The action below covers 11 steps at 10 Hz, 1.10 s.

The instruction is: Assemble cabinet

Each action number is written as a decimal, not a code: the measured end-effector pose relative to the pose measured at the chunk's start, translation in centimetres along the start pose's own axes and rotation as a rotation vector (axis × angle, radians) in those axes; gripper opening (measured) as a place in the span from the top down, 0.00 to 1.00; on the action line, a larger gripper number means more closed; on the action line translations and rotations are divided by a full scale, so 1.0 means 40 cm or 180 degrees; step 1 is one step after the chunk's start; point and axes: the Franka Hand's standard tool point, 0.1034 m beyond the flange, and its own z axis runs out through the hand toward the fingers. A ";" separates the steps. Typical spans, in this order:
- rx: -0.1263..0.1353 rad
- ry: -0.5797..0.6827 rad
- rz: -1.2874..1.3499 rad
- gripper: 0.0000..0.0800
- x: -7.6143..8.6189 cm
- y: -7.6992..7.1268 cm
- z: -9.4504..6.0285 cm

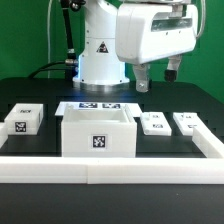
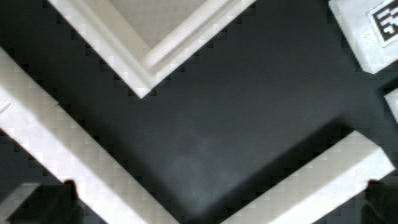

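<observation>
Behind rail (image 1: 150,165), cabinet (image 1: 75,140) (open side up)

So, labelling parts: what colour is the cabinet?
The cabinet is white; clearest in the exterior view.

Black table (image 1: 40,100) bears cabinet (image 1: 98,140), seemingly three blocks (image 1: 22,120).

The cabinet (image 1: 97,133) stands between small blocks (image 1: 23,119), marker board (image 1: 100,106) behind, rail (image 1: 150,166) before.
</observation>
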 end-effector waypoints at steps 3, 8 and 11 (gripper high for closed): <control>0.0000 0.0000 0.0000 0.00 0.000 0.000 0.000; -0.0086 0.0067 -0.0539 0.00 -0.039 0.019 0.011; -0.0091 0.0011 -0.1220 0.00 -0.081 0.037 0.029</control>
